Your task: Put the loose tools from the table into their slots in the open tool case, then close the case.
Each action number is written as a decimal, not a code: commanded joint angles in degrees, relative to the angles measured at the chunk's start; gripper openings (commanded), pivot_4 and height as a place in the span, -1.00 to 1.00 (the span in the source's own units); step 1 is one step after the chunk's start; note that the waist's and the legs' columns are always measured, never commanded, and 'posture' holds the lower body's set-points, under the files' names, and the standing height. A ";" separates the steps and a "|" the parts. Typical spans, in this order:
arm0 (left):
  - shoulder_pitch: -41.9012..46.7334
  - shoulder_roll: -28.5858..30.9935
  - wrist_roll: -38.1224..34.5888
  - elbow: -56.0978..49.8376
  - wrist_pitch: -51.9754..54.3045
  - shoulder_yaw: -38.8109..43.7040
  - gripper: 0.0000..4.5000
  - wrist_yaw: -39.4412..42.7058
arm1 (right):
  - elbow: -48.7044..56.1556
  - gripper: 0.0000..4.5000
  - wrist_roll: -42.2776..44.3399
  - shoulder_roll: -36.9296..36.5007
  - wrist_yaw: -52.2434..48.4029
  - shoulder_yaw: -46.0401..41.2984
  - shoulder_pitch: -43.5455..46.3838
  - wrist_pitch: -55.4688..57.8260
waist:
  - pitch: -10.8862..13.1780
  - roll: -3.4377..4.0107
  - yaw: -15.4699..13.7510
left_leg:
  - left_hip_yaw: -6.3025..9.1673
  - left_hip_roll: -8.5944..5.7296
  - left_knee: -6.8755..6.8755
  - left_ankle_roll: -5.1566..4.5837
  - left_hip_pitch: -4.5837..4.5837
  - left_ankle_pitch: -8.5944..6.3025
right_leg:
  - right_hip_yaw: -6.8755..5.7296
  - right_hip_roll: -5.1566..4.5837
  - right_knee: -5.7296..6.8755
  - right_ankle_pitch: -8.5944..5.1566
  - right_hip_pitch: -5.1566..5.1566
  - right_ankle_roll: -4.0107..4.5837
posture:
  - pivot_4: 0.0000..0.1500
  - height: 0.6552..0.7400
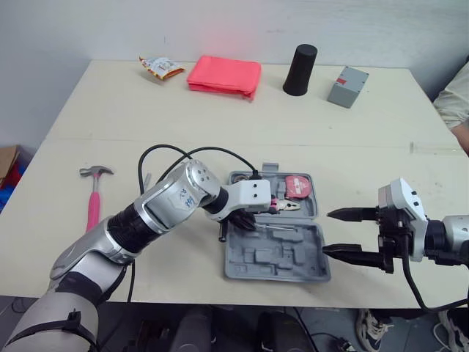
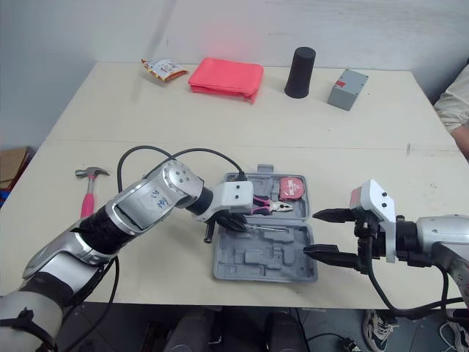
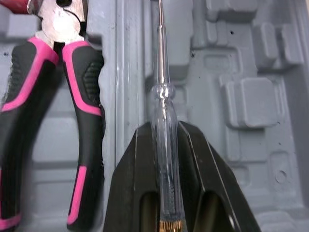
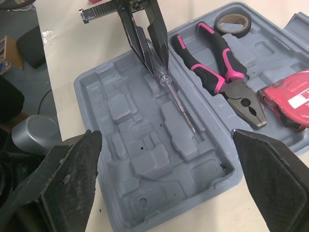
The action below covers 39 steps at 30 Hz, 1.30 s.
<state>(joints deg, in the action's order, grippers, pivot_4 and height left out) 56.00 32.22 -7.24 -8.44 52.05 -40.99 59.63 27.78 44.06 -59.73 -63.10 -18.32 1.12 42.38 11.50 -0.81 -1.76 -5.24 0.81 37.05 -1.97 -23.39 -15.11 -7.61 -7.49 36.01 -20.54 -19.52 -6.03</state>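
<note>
The grey tool case (image 1: 245,269) lies open near the table's front edge. In its far half sit pink-and-black pliers (image 1: 286,207), a red tape measure (image 1: 298,185) and a black tape roll (image 4: 231,21). My left gripper (image 1: 238,220) is over the case's left side, shut on a clear-handled screwdriver (image 3: 161,145). The screwdriver's thin shaft (image 4: 181,108) lies along the near tray. A pink-handled hammer (image 1: 94,198) rests on the table far to the left. My right gripper (image 1: 328,232) stands open just right of the case, holding nothing.
At the back of the table are a snack packet (image 1: 161,67), a red folded cloth (image 1: 223,75), a black cylinder (image 1: 300,70) and a grey box (image 1: 347,86). A person's sleeve (image 1: 458,99) shows at the right edge.
</note>
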 commanded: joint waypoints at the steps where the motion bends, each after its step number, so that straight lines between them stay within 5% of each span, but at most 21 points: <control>1: 0.06 -0.40 2.97 1.13 -1.26 -1.93 -0.98 0.24 | 1.37 1.00 1.23 0.48 0.10 -1.03 0.20 -0.33 | 0.00 0.00 -0.06 | 0.00 0.00 0.00 0.00 0.01 0.00 | 0.00 0.00 0.00 0.00 0.01 0.00 | 1.00 0.89; 26: -0.97 -3.41 7.78 1.28 -4.36 -1.69 -0.98 1.37 | 3.25 1.00 1.19 0.67 0.66 -1.53 -0.17 -1.37 | 0.00 0.00 -1.07 | -0.01 -0.02 0.14 -0.06 0.03 -0.03 | 0.02 -0.02 0.02 0.00 0.04 0.00 | 1.00 0.89; 27: -0.98 -3.29 8.16 1.37 -4.96 -1.70 -0.66 1.35 | 3.19 1.00 1.19 0.70 0.74 -1.41 0.05 -1.40 | 0.00 0.00 -1.06 | -0.02 -0.02 0.14 -0.06 0.03 -0.04 | 0.02 -0.02 0.02 0.00 0.04 0.00 | 1.00 0.89; 30: -0.57 -3.96 7.97 1.32 -4.86 -0.15 -0.24 1.02 | 3.19 1.00 0.64 0.79 0.85 -0.92 0.18 -2.02 | 0.00 0.00 -1.08 | -0.02 -0.02 0.14 -0.06 0.03 -0.04 | 0.01 -0.01 0.03 0.00 0.04 0.00 | 1.00 0.89; 36: 1.04 -4.73 5.04 -1.68 -3.26 5.59 0.95 1.67 | 3.43 1.00 0.69 0.99 1.17 0.32 0.89 -2.13 | 0.00 0.00 -1.03 | -0.01 -0.02 0.15 -0.07 0.00 -0.04 | 0.01 -0.02 0.05 0.00 0.03 -0.01 | 1.00 0.89; 39: -0.33 -5.26 2.17 -0.98 -4.91 11.42 0.98 0.84 | 3.29 1.00 0.70 1.23 1.35 1.08 1.58 -2.12 | 0.00 0.00 -0.90 | 0.00 -0.01 0.14 -0.07 0.00 -0.04 | 0.01 -0.03 0.06 0.00 0.02 -0.01 | 1.00 0.89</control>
<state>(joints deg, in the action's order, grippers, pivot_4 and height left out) 55.65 27.30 -3.57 -8.37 48.29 -33.41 60.97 29.44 44.36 -58.66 -61.74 -17.08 2.13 41.10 11.50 -0.81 -2.66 -5.24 0.80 37.19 -2.04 -23.37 -15.15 -7.60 -7.53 36.07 -20.54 -19.50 -6.04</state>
